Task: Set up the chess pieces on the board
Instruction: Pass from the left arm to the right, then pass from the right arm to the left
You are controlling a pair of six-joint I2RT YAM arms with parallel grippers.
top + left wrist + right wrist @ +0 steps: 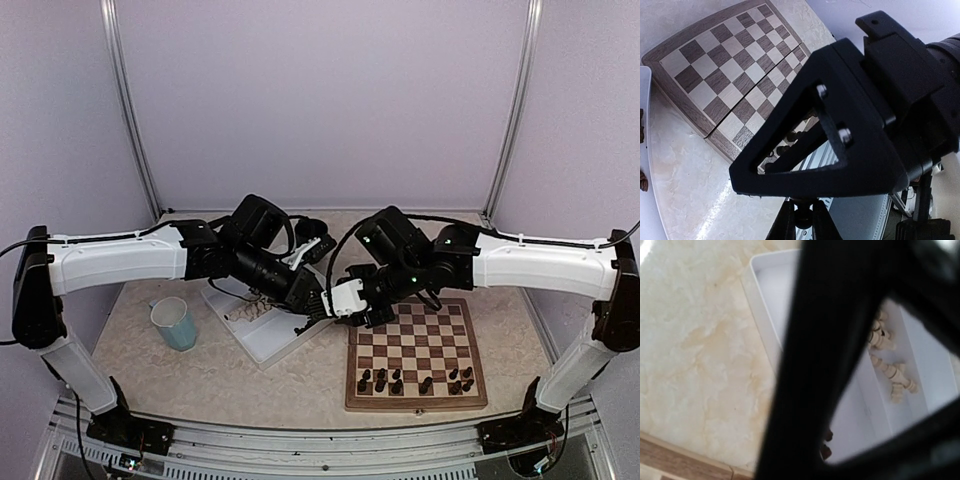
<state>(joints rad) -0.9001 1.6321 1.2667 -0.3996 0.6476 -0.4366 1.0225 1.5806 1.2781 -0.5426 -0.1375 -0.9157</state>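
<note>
Pale chess pieces (pixel 890 372) are seen lying on their sides in tray (pixel 262 338), left of board (pixel 417 352), just left of where arms meet. Left end effector (pixel 801 222) is pinched closed; right end effector (pixel 338 300) opening cannot be told.

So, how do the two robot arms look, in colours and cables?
The left arm and the right arm each have a long white tubular link between bulky black joints. A thin black cable runs along each white link. On the right arm's black wrist glow small green lights.
</note>
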